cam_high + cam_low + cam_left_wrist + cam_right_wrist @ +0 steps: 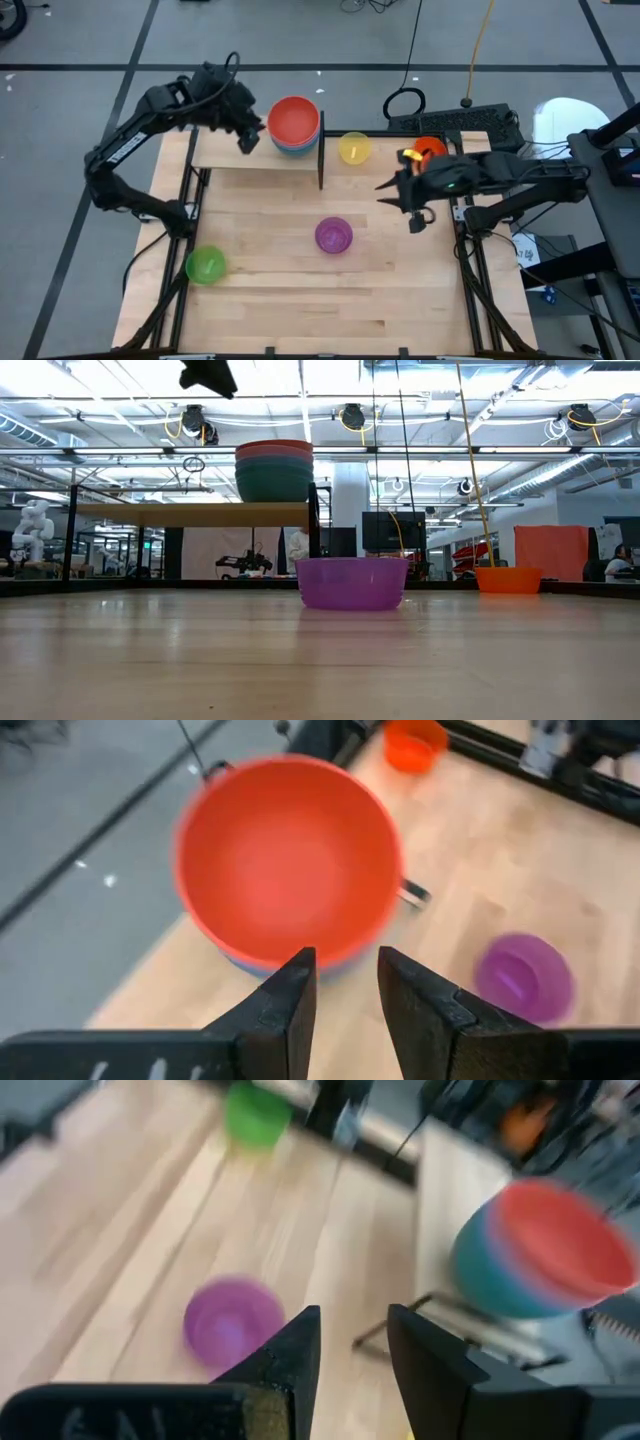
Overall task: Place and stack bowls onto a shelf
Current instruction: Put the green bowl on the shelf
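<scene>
A stack of large bowls (293, 122), red on top and teal at the bottom, stands on the shelf's light-wood plank (225, 152) beside its black upright bar. On the table rest a yellow bowl (353, 148), an orange bowl (430, 148), a purple bowl (333, 235) and a green bowl (205, 265). My left gripper (248, 135) hovers over the shelf just left of the stack, with a narrow gap between its fingers and nothing in it (347, 980). My right gripper (385, 187) is in the air right of the table's middle, pointing left, narrowly open and empty (353, 1335).
The shelf's black frame and upright bar (320, 160) stand between the stack and the yellow bowl. A keyboard (470, 122) and cables lie past the far right corner. Bare wood shows across the table's near half between the green and purple bowls.
</scene>
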Available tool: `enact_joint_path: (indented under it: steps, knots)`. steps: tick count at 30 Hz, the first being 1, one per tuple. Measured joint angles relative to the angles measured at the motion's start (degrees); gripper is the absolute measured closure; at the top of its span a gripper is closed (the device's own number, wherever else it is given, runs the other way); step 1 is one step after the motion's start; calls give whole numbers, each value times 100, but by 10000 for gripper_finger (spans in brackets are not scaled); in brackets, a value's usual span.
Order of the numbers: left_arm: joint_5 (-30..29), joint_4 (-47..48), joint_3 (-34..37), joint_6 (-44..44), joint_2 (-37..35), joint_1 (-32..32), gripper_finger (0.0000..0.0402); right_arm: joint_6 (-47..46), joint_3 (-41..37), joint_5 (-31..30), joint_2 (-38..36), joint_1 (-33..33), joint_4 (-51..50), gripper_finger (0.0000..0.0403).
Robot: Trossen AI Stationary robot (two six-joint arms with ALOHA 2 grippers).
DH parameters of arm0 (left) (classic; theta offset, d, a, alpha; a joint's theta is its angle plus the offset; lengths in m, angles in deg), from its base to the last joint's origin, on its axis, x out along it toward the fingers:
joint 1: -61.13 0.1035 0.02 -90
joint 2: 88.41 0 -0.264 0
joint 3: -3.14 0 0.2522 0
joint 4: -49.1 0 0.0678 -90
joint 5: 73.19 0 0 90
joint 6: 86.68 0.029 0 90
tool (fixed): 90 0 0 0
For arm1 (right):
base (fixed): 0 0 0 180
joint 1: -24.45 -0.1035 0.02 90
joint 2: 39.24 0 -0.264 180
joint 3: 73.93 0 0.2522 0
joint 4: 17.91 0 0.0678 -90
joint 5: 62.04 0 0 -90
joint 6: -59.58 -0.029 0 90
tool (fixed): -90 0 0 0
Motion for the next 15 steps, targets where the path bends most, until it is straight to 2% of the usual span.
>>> enact_joint_path:
  steps: [4, 10, 15]
  knots:
    - [1, 345, 2, -359, -149, -402, 286, 3, 0, 289, 411, 4, -413, 289]
    - [37, 899, 2, -581, -319, -1147, 286, 293, 0, 780, 1098, 2, -492, 289]
    - [46, 2154, 2, -749, -322, -2005, 286, 315, -2, 769, 1351, 1, -513, 289]
